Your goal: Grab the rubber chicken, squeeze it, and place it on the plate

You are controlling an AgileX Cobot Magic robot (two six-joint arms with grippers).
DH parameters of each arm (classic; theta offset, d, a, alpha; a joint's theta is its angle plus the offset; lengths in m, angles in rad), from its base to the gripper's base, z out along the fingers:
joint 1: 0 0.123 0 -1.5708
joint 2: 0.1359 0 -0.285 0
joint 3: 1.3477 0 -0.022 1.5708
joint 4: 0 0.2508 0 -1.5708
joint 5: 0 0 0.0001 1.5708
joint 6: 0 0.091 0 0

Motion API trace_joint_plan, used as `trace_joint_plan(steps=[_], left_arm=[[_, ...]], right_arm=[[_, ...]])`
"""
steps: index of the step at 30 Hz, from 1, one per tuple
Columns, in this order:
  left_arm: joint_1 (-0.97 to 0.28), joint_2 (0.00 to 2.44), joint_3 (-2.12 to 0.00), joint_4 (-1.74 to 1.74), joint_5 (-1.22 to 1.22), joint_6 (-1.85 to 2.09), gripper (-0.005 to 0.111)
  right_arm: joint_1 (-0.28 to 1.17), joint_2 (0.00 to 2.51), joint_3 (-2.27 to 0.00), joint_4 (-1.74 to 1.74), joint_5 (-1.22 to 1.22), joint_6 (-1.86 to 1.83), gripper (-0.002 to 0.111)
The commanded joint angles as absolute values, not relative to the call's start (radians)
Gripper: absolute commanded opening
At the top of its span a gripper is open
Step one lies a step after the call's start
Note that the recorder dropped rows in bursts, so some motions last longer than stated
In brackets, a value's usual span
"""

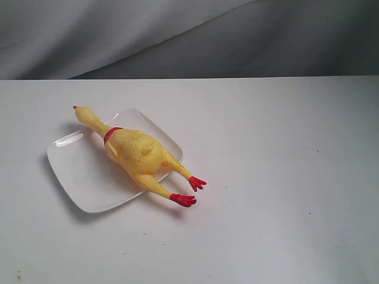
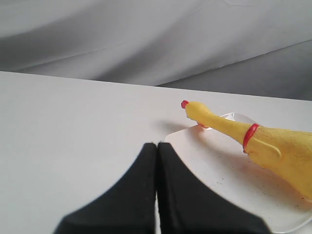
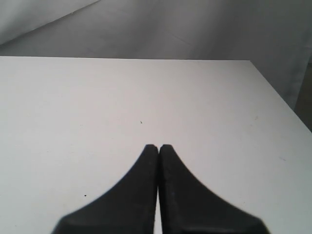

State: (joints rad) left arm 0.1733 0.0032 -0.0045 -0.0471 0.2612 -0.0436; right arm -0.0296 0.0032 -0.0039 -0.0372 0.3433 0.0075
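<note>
"On the left half of the plain white table [image 1: 284, 177], where did the toy lie?"

"A long yellow rubber chicken [image 1: 136, 154] with a red neck band lay across a flat glossy white square plate [image 1: 83, 177]. Its body rested on the plate. Its long axis ran diagonally, with the head past the far left corner and the red feet [image 1: 189, 192] past the near right edge. Whether the feet touched the table or hung just above it, I could not quite tell."

"And the grippers?"

"Both were closed and held nothing. The left gripper [image 2: 156, 145] had its black jaws pressed together. The chicken's head and neck lay ahead of them and off to one side, near but apart. The right gripper [image 3: 158, 146] was closed the same way over bare table."

"Which arm was nearer?"

"The left, in my judgement. Its camera saw the chicken and the plate, while the right camera saw neither. To grasp the chicken, the left jaws would first have to open and then cross the body's narrow width."

"Did the views differ otherwise?"

"Yes. The exterior view showed the whole chicken, feet included, but no gripper. The left wrist view showed the closed jaws and the head end only, with the legs cut off."
</note>
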Motion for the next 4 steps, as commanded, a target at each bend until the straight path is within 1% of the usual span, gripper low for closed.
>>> trace_joint_plan(steps=[1,4], left_arm=[[0.175,0.0,0.0,-0.042,0.261,-0.047,0.001],[0.175,0.0,0.0,-0.042,0.261,-0.047,0.001]], right_arm=[[-0.039,0.0,0.0,-0.04,0.342,0.01,0.0],[-0.039,0.0,0.0,-0.04,0.342,0.01,0.0]])
